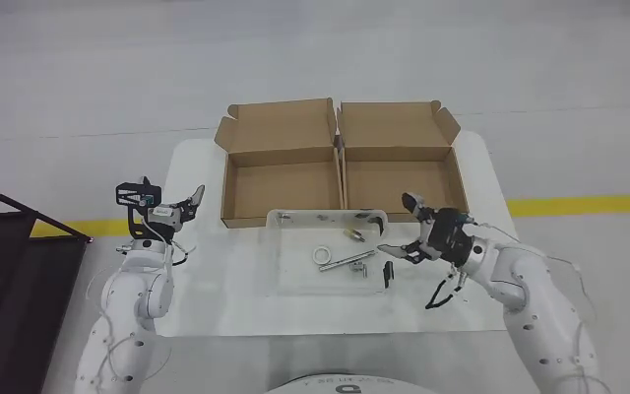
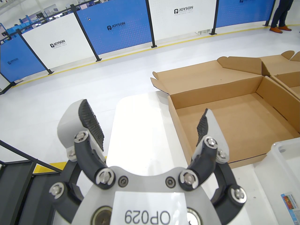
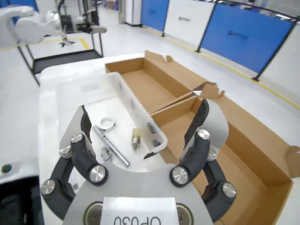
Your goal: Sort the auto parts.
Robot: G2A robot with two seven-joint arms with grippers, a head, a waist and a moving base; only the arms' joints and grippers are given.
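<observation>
Cardboard boxes point(image 1: 281, 187) open | clear plastic tray point(image 1: 295, 268) | metal rod point(image 1: 346, 262), white ring point(image 1: 322, 255)

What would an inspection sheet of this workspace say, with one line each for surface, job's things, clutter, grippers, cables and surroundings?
Surface: white table, carrying the tray and the boxes.
Job's things: clear tray holds a ring, a rod, a small cylinder and a black piece, among others; left box and right box behind it, both open and empty.
Clutter: nothing seen.
Grippers: left gripper open, empty, over the table's left edge; right gripper open, empty, over the tray's right end.
Cables: thin cable loops by the right wrist, off the tray.
Surroundings: fence panels, black rack, yellow floor line.
</observation>
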